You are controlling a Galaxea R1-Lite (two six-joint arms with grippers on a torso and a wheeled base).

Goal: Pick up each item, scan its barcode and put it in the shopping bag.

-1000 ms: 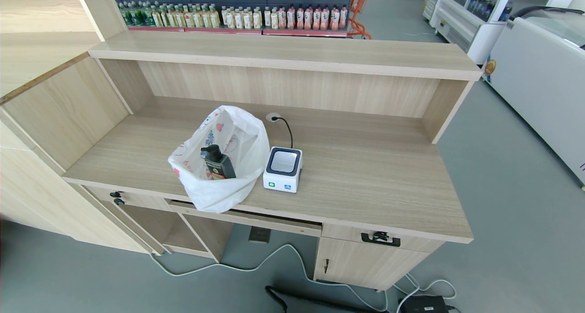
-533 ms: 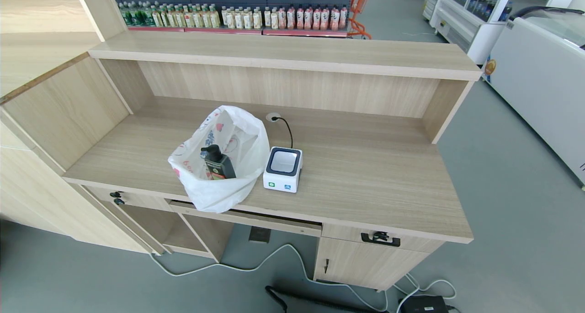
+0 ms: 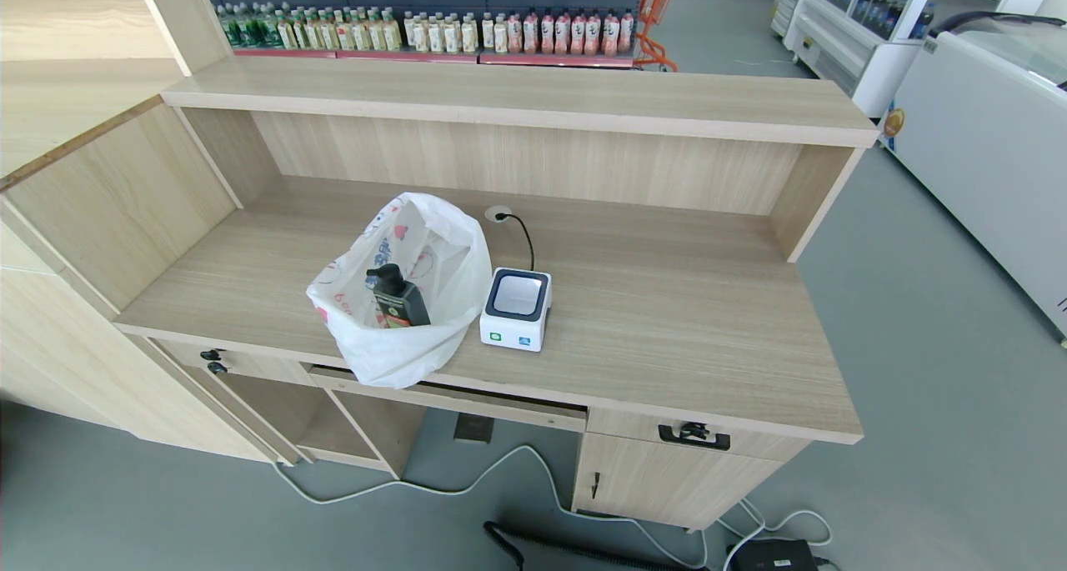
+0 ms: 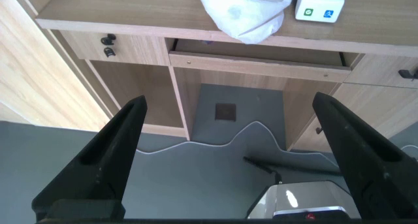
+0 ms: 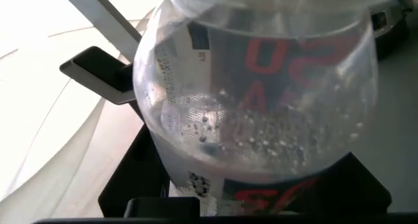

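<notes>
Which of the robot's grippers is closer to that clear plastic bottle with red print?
Right. The right gripper holds the clear plastic bottle; the left gripper hangs open and empty, low before the wooden desk.

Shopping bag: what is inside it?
A dark pump bottle stands in the shopping bag, pump head and upper body showing. The white plastic covers its base and the bag's bottom; anything else there is hidden.

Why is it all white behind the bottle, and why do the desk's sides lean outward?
Right wrist view: bright light behind the clear bottle washes the background to white. Head view: the wide lens, looking down, splays the sides of the wooden counter; the light is even, with soft shadow under the top shelf.
</notes>
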